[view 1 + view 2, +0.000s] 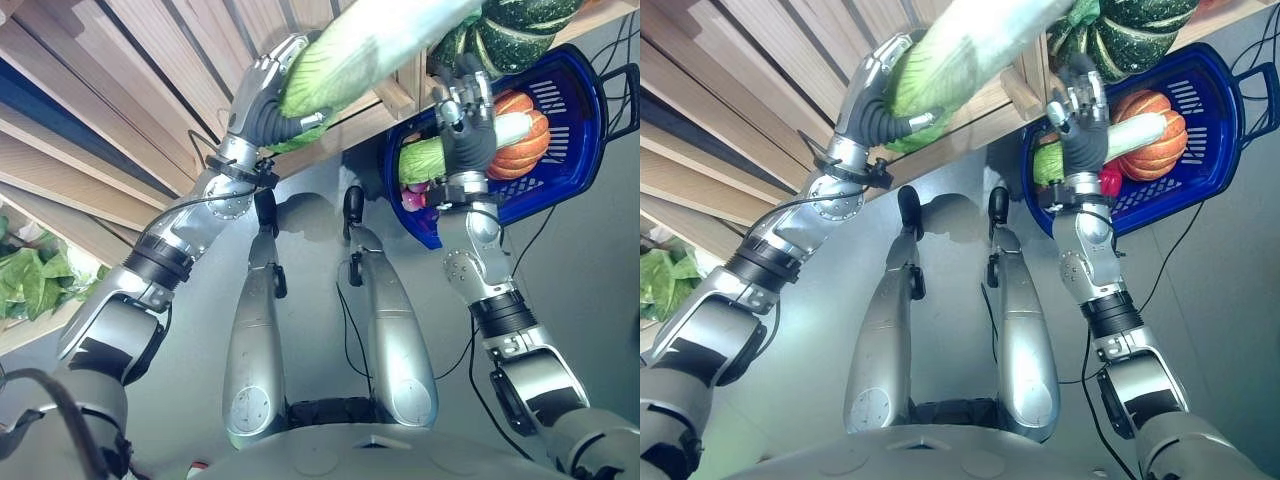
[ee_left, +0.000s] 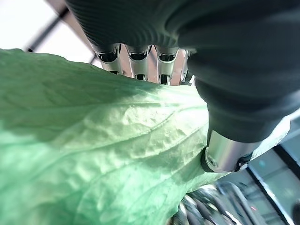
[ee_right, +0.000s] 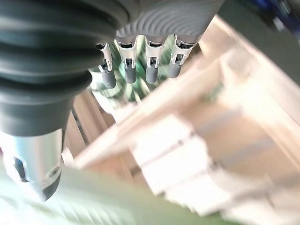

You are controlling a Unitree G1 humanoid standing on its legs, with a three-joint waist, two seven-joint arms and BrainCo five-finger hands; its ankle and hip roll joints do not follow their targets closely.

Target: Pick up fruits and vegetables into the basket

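My left hand is raised in front of the wooden stand and is shut on a big pale-green cabbage. Its fingers lie behind the leaf and the thumb presses the side. A blue basket at the right holds an orange pumpkin, a long green-and-white vegetable and something red. My right hand hovers over the basket's near side, with fingers straight and nothing in them.
A dark green striped squash lies on the wooden stand just above the basket. Leafy greens sit on a lower shelf at the far left. Grey floor lies below the basket.
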